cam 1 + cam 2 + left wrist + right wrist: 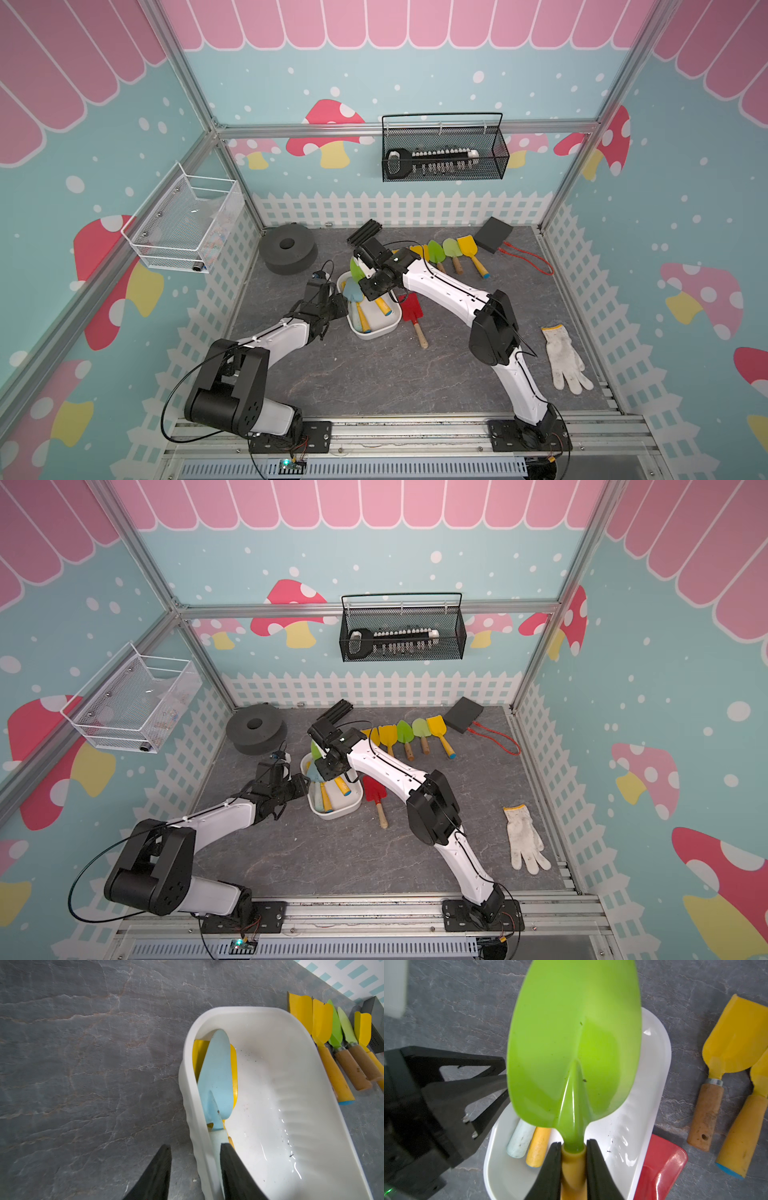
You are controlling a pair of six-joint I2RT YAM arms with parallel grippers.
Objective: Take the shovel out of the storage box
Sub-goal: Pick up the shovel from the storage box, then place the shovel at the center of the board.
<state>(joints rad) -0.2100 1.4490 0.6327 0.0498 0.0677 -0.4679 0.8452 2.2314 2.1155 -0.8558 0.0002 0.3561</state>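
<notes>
Fingers of the right hand are squeezed shut on the thick yellow-brown handle of the shiny bright green shovel with the round blade, right where the handle meets the blade. The shovel is up in the air over the shallow white plastic storage box with round corners. It is not yet off to the side. The left hand is half open. One finger is outside the box wall and one is inside, next to a pale blue shovel. I cannot tell if it presses on the wall.

The green shovel looks light and stiff, so it should not bend or droop. Its blade looks smooth and slippery, and thin at the edge. The handle is fat and round and looks less slippery, so that is the good place to hold. Holding close to the blade should stop it from tipping.

Now count. Two hands. One box. Nine shovels in all:
- One green, in the right hand.
- Two lying in the box, the pale blue one on top of a yellow shovel.
- One red shovel on the grey stone-look surface, just beside the box.
- A row of five shovels near the back, three yellow and two green.

One white glove lies well apart.
</notes>
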